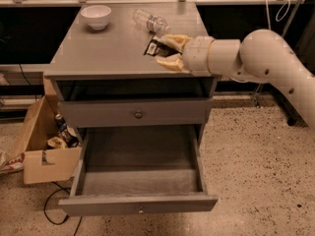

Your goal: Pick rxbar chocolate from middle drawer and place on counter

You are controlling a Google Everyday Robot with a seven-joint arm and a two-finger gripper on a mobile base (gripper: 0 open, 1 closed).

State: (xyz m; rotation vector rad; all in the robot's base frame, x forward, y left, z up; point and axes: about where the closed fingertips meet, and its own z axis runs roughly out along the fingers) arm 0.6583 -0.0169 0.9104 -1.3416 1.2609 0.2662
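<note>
Rxbar chocolate (155, 47): held over the counter (106, 50), right of centre, nearer the right edge than the left and nearer the front edge than the back. The black wrapper with pale label patches is seen. Whether it touches the surface cannot be told.

Orientation: the long axis is judged to run roughly left–right across the counter. The free end points toward the left edge and slightly toward the back-left corner. The other end is hidden between the fingers.

Gripper (164, 51): closed narrowly on the bar from the right, with one finger on the back side and one on the front side. The arm enters over the right edge.

Progress: the pick is done and the bar is out of the middle drawer (140, 178); the bottom drawer stands pulled out with nothing seen inside. Release is not yet done; whether lowering remains cannot be told.

Surroundings: a clear bottle (150, 20) lies just behind the bar near the back edge. A white bowl (96, 15) is noted by the back-left corner, well apart.
</note>
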